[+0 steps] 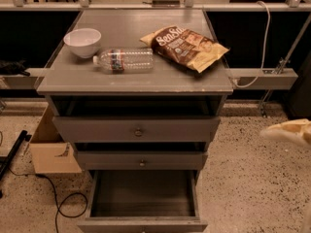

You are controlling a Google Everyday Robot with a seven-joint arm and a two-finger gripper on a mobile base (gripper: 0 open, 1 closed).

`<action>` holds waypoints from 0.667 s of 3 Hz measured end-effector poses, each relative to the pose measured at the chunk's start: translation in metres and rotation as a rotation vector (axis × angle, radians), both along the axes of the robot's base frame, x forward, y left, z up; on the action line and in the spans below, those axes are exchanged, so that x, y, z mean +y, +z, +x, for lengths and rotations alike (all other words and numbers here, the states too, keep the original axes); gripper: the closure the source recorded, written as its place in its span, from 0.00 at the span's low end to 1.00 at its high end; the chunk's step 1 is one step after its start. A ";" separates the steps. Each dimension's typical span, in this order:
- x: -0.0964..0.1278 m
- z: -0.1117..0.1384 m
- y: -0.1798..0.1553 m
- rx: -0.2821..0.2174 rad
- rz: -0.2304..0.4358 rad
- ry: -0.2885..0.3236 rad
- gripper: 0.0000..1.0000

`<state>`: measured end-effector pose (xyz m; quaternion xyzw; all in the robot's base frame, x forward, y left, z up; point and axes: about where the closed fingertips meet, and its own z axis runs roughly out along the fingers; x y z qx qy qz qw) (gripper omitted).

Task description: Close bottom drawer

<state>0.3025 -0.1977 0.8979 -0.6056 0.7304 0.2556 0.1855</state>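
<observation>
The bottom drawer [143,194] stands pulled far out at the cabinet's [136,84] foot, empty, its front panel exposed for a push. The end effector [290,130] hangs low at the right, well apart from it; it is fully open.

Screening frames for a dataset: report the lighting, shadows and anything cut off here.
Camera view: the cabinet top is evenly lit; the gaps above the top drawer and middle drawer fall in deep shadow; the open bottom drawer is dim inside, its front cut by the lower edge; the claw, pale at the right edge, is cropped too.
</observation>
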 end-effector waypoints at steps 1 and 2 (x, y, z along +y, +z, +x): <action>0.001 0.000 0.000 -0.016 -0.006 -0.004 0.00; 0.016 0.016 -0.024 0.026 -0.008 0.000 0.00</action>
